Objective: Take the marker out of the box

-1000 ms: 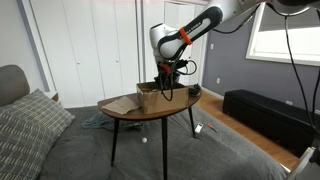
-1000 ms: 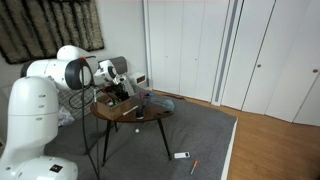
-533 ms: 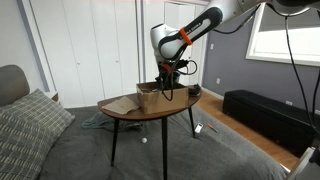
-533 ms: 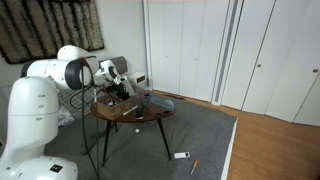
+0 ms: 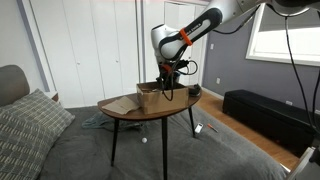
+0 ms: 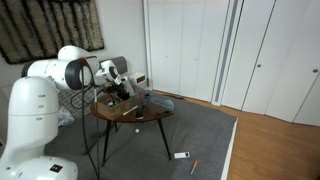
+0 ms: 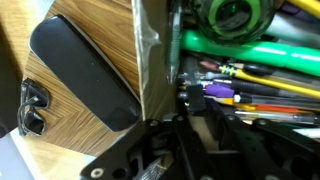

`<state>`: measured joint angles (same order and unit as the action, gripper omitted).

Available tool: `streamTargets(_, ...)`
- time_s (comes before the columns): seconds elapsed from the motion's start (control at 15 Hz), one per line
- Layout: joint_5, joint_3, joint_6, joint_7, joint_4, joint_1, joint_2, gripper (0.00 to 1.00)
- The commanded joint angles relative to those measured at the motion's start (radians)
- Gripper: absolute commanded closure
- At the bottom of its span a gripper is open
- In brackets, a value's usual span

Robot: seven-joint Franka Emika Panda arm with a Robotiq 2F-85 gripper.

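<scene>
pincer [image 6: 122,95] at box [image 6: 129,104] on round table [image 6: 156,114]

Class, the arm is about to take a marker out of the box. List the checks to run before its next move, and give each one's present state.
1. The gripper is down at the box: ok.
2. The box sits wholly on the table: ok.
3. The box is open, with the pens exposed: ok.
4. One target is singled out among the pens: cannot tell.
5. The gripper is shut on anything: cannot tell, the wrist view is too dark.
6. The black flat object lies outside the box: ok.
</scene>
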<state>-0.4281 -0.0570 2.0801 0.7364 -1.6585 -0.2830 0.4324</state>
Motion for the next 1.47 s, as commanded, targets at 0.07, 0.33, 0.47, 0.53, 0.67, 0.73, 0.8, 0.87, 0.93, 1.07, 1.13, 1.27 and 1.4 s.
streamTargets(0.07, -0.005, 0.016, 0.001, -0.013, 0.021, -0.017, 0.017, 0.93)
streamTargets(0.33, -0.013, 0.017, -0.005, -0.007, 0.012, -0.022, -0.008, 0.96)
streamTargets(0.47, -0.020, 0.017, -0.004, 0.000, 0.003, -0.027, -0.030, 0.96)
streamTargets(0.53, -0.024, 0.017, -0.004, 0.004, 0.002, -0.030, -0.039, 0.96)
streamTargets(0.67, -0.035, 0.018, -0.002, 0.018, -0.007, -0.035, -0.065, 0.96)
streamTargets(0.73, -0.042, 0.018, 0.005, 0.023, -0.013, -0.035, -0.079, 0.96)
streamTargets(0.8, -0.051, 0.019, 0.008, 0.033, -0.019, -0.036, -0.094, 0.96)
streamTargets(0.87, -0.057, 0.018, 0.017, 0.044, -0.027, -0.034, -0.111, 0.96)
streamTargets(0.93, -0.067, 0.018, 0.029, 0.057, -0.040, -0.031, -0.130, 0.96)
streamTargets(1.07, -0.067, 0.013, 0.057, 0.079, -0.063, -0.022, -0.169, 0.96)
streamTargets(1.13, -0.063, 0.011, 0.074, 0.088, -0.074, -0.017, -0.186, 0.96)
streamTargets(1.27, -0.061, 0.009, 0.105, 0.113, -0.103, -0.009, -0.225, 0.96)
streamTargets(1.4, -0.070, 0.011, 0.108, 0.138, -0.133, -0.001, -0.262, 0.96)
